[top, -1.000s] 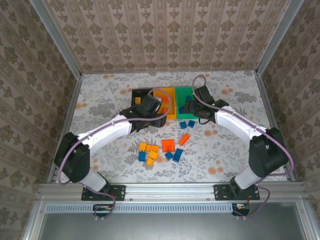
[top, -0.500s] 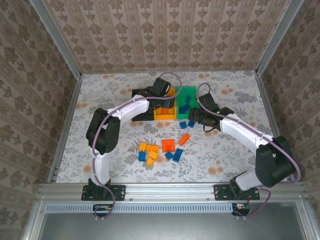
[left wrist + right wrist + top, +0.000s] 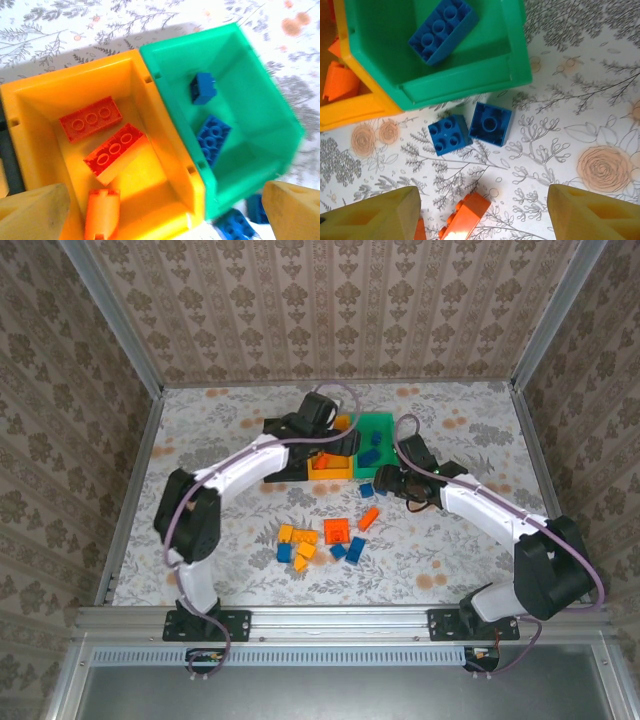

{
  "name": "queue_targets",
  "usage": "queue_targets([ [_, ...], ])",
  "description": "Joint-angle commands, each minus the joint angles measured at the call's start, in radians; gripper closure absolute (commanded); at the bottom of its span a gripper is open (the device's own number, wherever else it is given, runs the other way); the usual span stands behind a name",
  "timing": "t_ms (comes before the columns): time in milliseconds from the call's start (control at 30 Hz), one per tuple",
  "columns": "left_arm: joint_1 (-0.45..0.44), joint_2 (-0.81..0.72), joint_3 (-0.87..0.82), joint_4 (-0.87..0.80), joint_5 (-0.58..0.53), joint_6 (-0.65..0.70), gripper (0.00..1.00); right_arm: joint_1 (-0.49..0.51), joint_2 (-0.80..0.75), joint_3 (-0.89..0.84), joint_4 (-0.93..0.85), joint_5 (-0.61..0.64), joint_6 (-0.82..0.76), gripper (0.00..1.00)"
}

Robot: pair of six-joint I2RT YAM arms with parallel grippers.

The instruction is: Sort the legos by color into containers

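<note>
Black bin (image 3: 272, 427): leftmost of the joined row, toward 12 o'clock from the middle of the table (image 3: 200, 470). Your left arm crosses most of it, so what it holds cannot be told

Loose legos (image 3: 305, 536): a scattered cluster on the table at 6 o'clock from the row, well apart from it, with yellow-orange, red-orange and blue pieces mixed together

Left gripper (image 3: 335, 443): you have it hanging over the middle of the row, its jaws spread wide with nothing between them

Yellow-orange bin (image 3: 30, 100): middle of the row, its wall touching the green one. It holds two red-orange bricks (image 3: 91, 118) lying flat and studs down, side by side. A third orange piece (image 3: 101, 215) lies on its side at 6 o'clock from them

Green bin (image 3: 260, 115): rightmost of the row. It holds two blue bricks (image 3: 214, 138), the smaller at 12 o'clock from the longer

Right gripper (image 3: 482, 200): you have it hanging over the table at 6 o'clock from the green bin, jaws wide apart and empty. Below it two square blue legos (image 3: 450, 135) lie side by side on the table, just beside the bin's outer wall. A red-orange lego (image 3: 465, 217) lies at 6 o'clock from them
</note>
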Motion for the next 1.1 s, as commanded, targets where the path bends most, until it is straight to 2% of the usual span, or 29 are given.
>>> queue_targets([
  [0, -0.020, -0.152, -0.125, 0.087, 0.019, -0.049, 0.00, 0.030, 0.028, -0.024, 0.018, -0.022, 0.013, 0.31],
  [133, -0.052, -0.318, -0.330, 0.140, -0.023, -0.071, 0.00, 0.053, 0.094, -0.014, 0.057, -0.031, -0.001, 0.32],
  [267, -0.067, -0.445, -0.468, 0.107, -0.080, -0.092, 0.00, 0.084, 0.158, 0.023, 0.004, -0.028, 0.016, 0.32],
  [433, -0.075, -0.555, -0.615, 0.105, -0.144, -0.130, 0.00, 0.151, 0.185, 0.000, -0.016, -0.014, 0.097, 0.29],
  [600, -0.074, -0.607, -0.701, 0.114, -0.164, -0.162, 0.00, 0.177, 0.227, -0.018, 0.012, 0.011, 0.168, 0.32],
  [733, -0.073, -0.635, -0.720, 0.092, -0.190, -0.164, 0.00, 0.175, 0.252, -0.023, -0.007, 0.026, 0.179, 0.39],
  [1067, -0.040, -0.724, -0.770, 0.079, -0.201, -0.164, 0.00, 0.131, 0.172, -0.097, -0.018, 0.050, 0.154, 0.73],
])
